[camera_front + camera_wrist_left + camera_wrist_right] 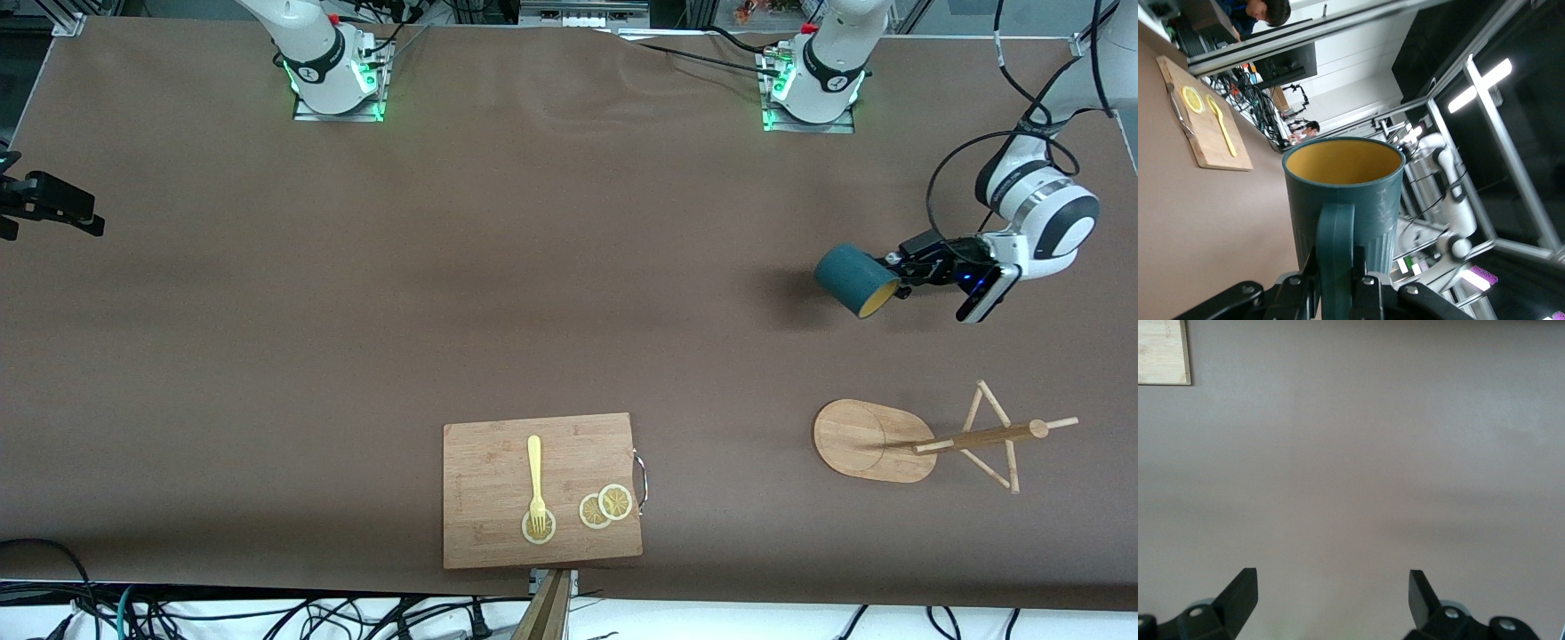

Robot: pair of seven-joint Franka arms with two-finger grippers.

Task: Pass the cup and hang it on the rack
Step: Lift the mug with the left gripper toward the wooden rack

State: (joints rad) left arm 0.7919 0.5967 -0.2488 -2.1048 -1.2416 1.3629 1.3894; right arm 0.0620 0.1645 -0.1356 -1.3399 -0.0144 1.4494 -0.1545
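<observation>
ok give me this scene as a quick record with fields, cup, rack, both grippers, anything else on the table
cup: held up by its handle, tipped sideways
left gripper: shut on the cup's handle, over the table's left-arm end
rack: standing on its base, nearer the front camera than the spot under the cup
right gripper: open, empty, over bare table
cutting board: holds a fork and lemon slices

- left claw (1337, 288) pinching the cup (1346, 197) by its loop handle, fingers (1361, 293) pressing on either side
- cup showing teal outside, yellow inside
- brown worktop (1198, 227) lying under it
- cutting board (1201, 120) sitting on worktop, carrying yellow fork (1221, 124) and lemon slice (1193, 99)
</observation>
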